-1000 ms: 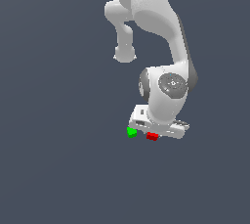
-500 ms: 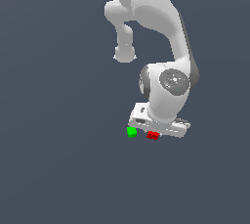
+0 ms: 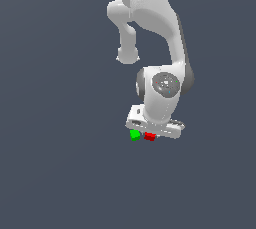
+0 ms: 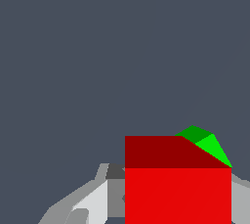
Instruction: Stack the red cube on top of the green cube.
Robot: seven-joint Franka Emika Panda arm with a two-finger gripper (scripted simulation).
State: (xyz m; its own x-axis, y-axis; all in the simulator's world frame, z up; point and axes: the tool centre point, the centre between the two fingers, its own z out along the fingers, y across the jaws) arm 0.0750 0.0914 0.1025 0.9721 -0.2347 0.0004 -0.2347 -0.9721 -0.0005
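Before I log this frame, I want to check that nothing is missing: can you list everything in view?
red cube: one, bright red, under the arm's hand, on the exterior view's right of the green one; fills the near part of the wrist view.
green cube: one, bright green, close beside the red cube; partly hidden behind it in the wrist view.
floor: one, plain dark grey-blue.
arm: one, white, bent down over the cubes.
gripper: one, grey-white, at the red cube; whether it grips is not clear.
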